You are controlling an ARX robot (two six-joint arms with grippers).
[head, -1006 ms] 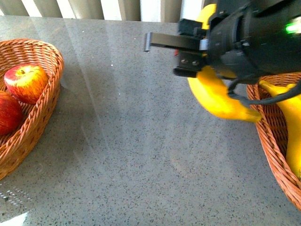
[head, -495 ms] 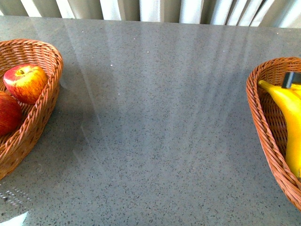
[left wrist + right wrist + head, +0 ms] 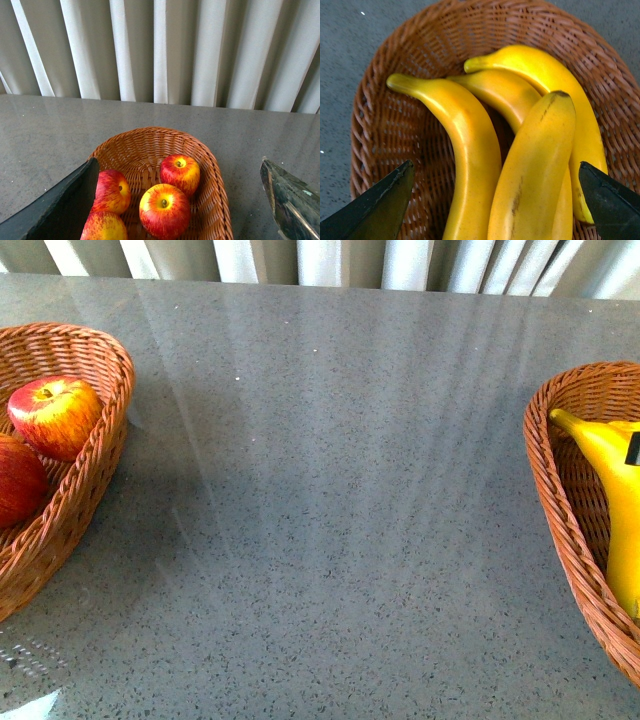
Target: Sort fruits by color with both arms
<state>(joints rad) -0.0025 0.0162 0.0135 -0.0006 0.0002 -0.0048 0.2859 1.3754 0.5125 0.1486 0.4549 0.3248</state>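
Observation:
In the front view two red-and-yellow apples (image 3: 55,415) lie in the left wicker basket (image 3: 95,480), and a yellow banana (image 3: 615,490) lies in the right wicker basket (image 3: 560,530). The left wrist view shows several apples (image 3: 165,211) in their basket (image 3: 212,200). My left gripper (image 3: 178,167) hangs open and empty above them. The right wrist view shows several bananas (image 3: 470,150) lying together in their basket (image 3: 395,125). My right gripper (image 3: 495,166) is open and empty just above them. In the front view only a small black piece of it (image 3: 633,448) shows at the right edge.
The grey speckled tabletop (image 3: 330,520) stretches between the two baskets. A pale pleated curtain (image 3: 160,50) hangs behind the table's far edge.
A second ago my right arm held a banana over the table near the right basket. It has since moved right, almost out of the front view, and the banana is no longer in its grip.

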